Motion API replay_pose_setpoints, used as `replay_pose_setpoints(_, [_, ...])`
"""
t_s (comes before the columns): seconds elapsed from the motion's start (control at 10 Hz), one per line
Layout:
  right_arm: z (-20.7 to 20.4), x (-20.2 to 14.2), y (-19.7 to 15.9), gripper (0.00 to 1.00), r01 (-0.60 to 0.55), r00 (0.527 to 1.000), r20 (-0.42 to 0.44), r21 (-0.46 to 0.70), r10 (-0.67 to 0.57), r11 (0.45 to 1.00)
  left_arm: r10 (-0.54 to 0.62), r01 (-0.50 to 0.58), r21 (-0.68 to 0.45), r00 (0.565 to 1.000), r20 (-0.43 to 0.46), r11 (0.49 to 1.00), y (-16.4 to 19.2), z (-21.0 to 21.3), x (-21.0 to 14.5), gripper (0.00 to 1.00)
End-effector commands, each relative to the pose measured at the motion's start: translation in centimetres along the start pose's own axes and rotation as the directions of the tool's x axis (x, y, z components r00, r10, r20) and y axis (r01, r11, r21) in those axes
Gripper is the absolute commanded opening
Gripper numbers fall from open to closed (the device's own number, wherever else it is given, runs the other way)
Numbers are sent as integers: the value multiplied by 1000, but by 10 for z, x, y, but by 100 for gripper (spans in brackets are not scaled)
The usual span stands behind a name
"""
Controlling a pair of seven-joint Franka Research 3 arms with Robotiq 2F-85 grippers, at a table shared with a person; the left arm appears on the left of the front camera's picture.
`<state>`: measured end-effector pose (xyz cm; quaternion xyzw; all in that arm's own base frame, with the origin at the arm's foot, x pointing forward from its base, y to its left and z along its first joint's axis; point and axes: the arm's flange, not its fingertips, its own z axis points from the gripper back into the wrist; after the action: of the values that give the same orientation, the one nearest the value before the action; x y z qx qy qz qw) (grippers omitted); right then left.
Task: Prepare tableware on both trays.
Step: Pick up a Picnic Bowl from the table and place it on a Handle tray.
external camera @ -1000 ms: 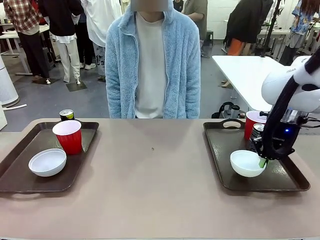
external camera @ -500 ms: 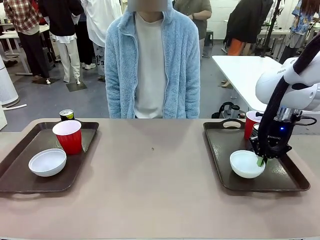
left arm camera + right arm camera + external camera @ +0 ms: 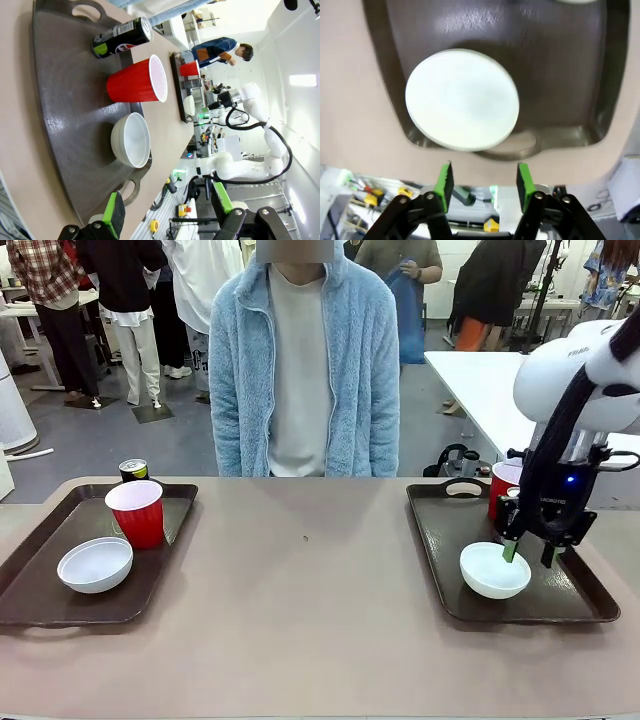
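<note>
On the left tray (image 3: 40,590) stand a red cup (image 3: 137,512), a dark can (image 3: 133,470) and a white bowl (image 3: 95,564). The right tray (image 3: 445,540) holds a white bowl (image 3: 495,570) and a red cup (image 3: 501,487). My right gripper (image 3: 528,553) hangs open just above that bowl's right rim, touching nothing. Its wrist view looks down on the bowl (image 3: 462,99) on the tray (image 3: 560,75), past the spread gripper (image 3: 484,181). My left gripper (image 3: 167,207) is open and empty, off the near end of its tray (image 3: 65,125), facing bowl (image 3: 131,139), cup (image 3: 136,80) and Pepsi can (image 3: 122,36).
A person in a light blue fleece (image 3: 305,360) stands at the table's far edge, hands out of sight. The bare tabletop (image 3: 300,590) lies between the two trays. A white table (image 3: 490,390) and other people stand farther back.
My right gripper, shut on the right bowl's rim a second ago, has let go, spread its fingers and risen a little. The bowl stays on the tray.
</note>
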<state>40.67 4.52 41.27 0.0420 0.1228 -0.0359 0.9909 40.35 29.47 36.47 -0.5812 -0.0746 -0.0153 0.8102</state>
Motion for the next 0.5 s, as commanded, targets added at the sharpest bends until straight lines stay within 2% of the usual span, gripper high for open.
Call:
replay_pose_setpoints(0.0, [16, -44, 9, 100, 36, 999, 2, -23, -36, 999, -11, 11, 5, 1000, -1, 1000, -1, 2, -2, 92])
replay_pose_setpoints(0.2, [25, -79, 17, 100, 89, 996, 30, -17, -88, 996, -11, 11, 5, 1000, -1, 1000, -1, 2, -2, 92])
replay_pose_setpoints(0.4, [26, -91, 18, 100, 108, 991, 77, -9, -107, 994, -11, 11, 5, 1000, -1, 1000, -1, 2, -2, 92])
